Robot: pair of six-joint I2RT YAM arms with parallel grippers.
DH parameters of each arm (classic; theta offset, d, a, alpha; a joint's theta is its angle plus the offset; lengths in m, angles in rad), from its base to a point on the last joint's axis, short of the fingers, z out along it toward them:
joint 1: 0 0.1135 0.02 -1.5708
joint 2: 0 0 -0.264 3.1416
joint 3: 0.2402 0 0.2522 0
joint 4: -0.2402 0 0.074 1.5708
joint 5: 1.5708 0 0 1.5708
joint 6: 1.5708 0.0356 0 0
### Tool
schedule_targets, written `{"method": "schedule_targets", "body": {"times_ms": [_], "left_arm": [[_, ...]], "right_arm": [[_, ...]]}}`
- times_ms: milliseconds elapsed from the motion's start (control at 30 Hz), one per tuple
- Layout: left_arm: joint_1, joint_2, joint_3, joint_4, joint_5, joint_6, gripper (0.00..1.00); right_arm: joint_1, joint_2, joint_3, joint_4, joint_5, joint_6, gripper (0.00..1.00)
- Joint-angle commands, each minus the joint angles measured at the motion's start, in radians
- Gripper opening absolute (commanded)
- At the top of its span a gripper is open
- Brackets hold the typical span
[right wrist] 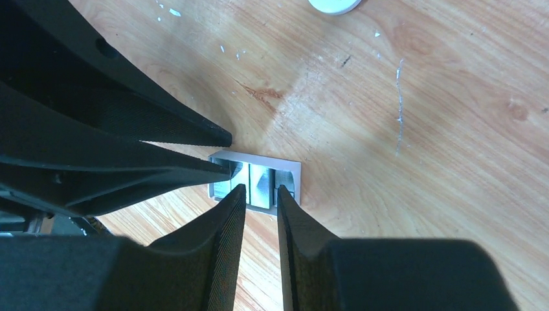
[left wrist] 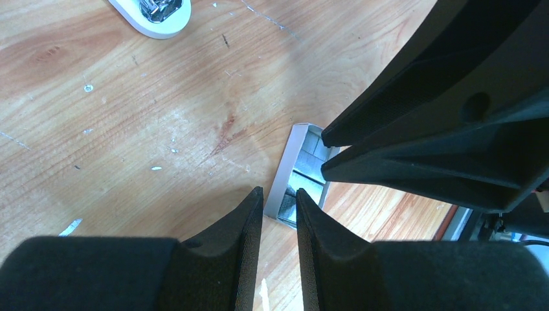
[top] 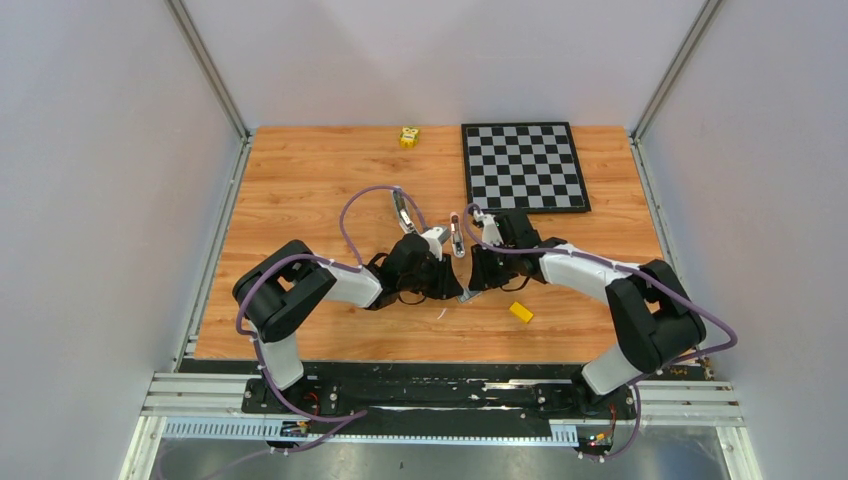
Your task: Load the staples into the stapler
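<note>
Staples (left wrist: 301,173) — small flat silvery block of ridged strips with a pale grey rim. It lies on the scratched wood-grain table (top: 300,180), centre of the overhead frame.
Left gripper (left wrist: 278,195): matte black wedge fingers, narrow gap, pinching the block's near end.
Right gripper (right wrist: 260,190): tips narrowly parted at its long edge — grip cannot be told.

Staples (right wrist: 259,181): small flat silvery-grey block of ridged strips, lying flat on the wooden worktop (top: 300,180), near centre. Stapler (left wrist: 152,13): white rounded body with chrome metal inside, lying on the far side of the staples, apart from them.
</note>
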Motion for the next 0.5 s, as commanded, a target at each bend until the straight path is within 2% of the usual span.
{"method": "schedule_targets", "body": {"times_ms": [0, 467], "left_arm": [[-0.011, 0.019, 0.010, -0.059, -0.011, 0.030, 0.27], [-0.011, 0.028, 0.023, -0.067, -0.010, 0.035, 0.27]], "right_arm": [[0.016, 0.032, 0.023, 0.004, -0.008, -0.011, 0.28], [0.018, 0.089, 0.033, 0.029, -0.061, -0.010, 0.27]]}}
